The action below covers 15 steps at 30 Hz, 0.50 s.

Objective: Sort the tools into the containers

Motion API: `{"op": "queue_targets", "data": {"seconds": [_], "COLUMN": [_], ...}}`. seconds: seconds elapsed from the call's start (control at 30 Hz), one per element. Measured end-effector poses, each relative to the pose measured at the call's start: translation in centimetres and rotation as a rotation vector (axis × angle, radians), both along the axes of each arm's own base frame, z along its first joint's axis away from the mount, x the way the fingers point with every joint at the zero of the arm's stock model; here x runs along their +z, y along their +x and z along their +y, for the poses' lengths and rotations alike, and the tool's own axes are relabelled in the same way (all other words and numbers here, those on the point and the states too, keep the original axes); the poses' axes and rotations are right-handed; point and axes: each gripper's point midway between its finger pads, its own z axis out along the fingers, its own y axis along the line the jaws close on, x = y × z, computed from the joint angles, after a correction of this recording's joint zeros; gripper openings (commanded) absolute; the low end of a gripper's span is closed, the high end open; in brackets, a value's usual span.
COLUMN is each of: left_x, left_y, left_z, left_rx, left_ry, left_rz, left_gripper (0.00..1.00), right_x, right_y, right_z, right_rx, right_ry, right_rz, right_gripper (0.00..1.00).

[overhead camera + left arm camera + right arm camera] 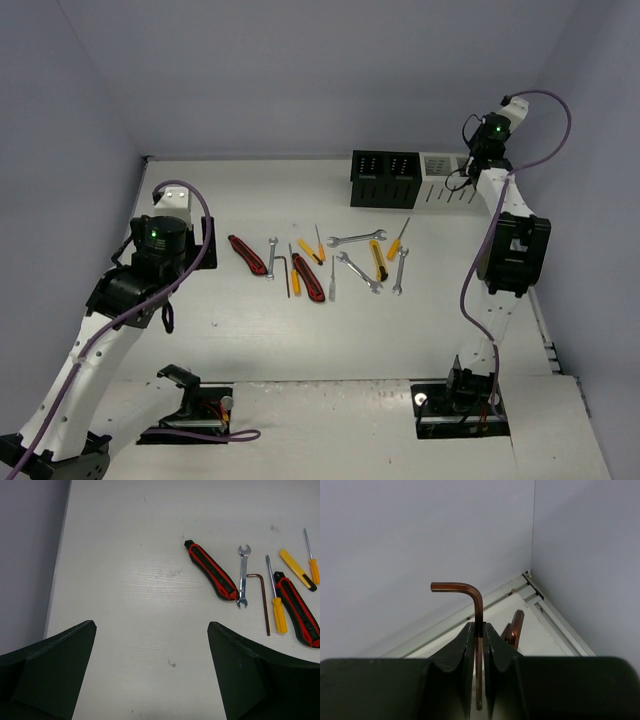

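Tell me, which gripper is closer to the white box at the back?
The right one. The right gripper, pinching a hex key, is up close to the white box; the left gripper is open, far across the table, left of the tools.

- A white table fills the floor of the enclosure; its surface is matt and faintly streaked
- A few small dark specks mark the tabletop in the left wrist view
- A straight seam runs across the table near its front edge
- A pale bluish-grey back wall rises from the far edge of the table
- A left wall and a right wall of the same colour close the sides
- A light metal rail runs along the table's right edge, at the foot of the right wall
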Motion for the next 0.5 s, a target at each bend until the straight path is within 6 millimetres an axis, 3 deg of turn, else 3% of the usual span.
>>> {"op": "queue_targets", "data": {"seconds": [0.27, 0.4, 0.5], "left_x": [-0.3, -0.3, -0.2], "left_y": [0.2, 0.2, 0.1], "left_z": [-0.1, -0.2, -0.2], "left_rx": [0.001, -0.001, -0.002], "left_ry": [0.001, -0.001, -0.003], "left_rz": [0.01, 0.011, 0.009], "left_gripper": [0.91, 0.91, 0.91], "right_x": [-3.2, -4.4, -4.0], "right_y": [-0.6, -1.2, -2.0], "right_z": [0.3, 0.6, 1.0], "right_rx": [0.02, 0.038, 0.051], "right_ry": [0.0, -0.007, -0.005], "right_rz": [0.061, 0.095, 0.113], "right_gripper": [0.35, 0.41, 0.42]}}
